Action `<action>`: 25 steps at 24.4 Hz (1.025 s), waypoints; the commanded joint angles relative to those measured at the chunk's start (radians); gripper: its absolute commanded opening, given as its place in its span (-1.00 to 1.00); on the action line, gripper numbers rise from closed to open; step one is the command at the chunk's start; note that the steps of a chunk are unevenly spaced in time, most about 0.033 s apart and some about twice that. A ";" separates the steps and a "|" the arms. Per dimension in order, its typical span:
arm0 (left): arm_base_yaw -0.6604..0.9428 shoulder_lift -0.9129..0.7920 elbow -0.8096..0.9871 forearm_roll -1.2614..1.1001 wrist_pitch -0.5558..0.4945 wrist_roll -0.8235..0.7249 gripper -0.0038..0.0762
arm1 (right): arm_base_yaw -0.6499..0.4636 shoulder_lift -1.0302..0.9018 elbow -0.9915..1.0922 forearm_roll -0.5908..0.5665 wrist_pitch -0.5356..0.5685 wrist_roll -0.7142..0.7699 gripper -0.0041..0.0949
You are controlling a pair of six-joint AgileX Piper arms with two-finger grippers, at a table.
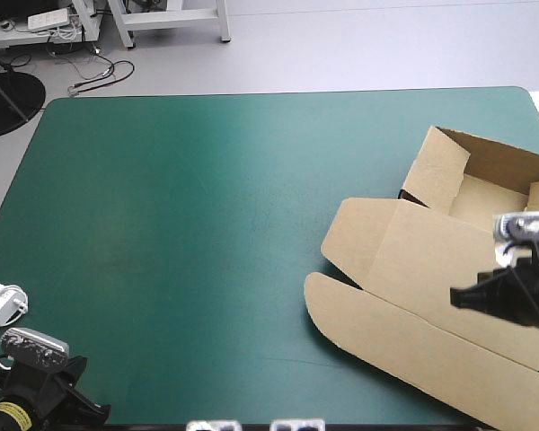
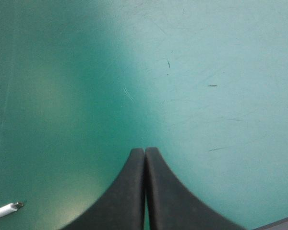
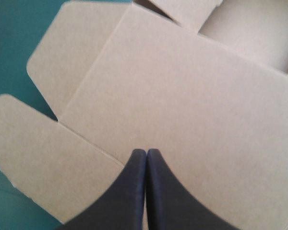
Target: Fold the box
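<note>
The brown box (image 1: 422, 269) lies at the table's right side, its lid and flaps flat toward the front and raised walls forming a tray part (image 1: 485, 184) at the back right. My right gripper (image 1: 476, 296) hovers over the flat lid, fingers shut in a pointed arch with nothing between them. In the right wrist view the right gripper (image 3: 146, 152) points across the flat lid panel (image 3: 182, 96) toward the rounded flaps. My left gripper (image 2: 145, 151) is shut over bare teal-green cover at the table's front left corner (image 1: 45, 386), far from the box.
A white cable plug (image 1: 2, 303) lies at the table's left front edge, its tip (image 2: 7, 209) showing beside the left gripper. Open teal-green cover (image 1: 207, 224) stretches across the table's middle and left. The box reaches the right and front edges.
</note>
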 commanded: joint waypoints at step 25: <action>-0.003 0.015 -0.024 -0.010 -0.044 0.010 -0.93 | 0.003 -0.544 0.479 0.030 -0.142 0.018 -0.96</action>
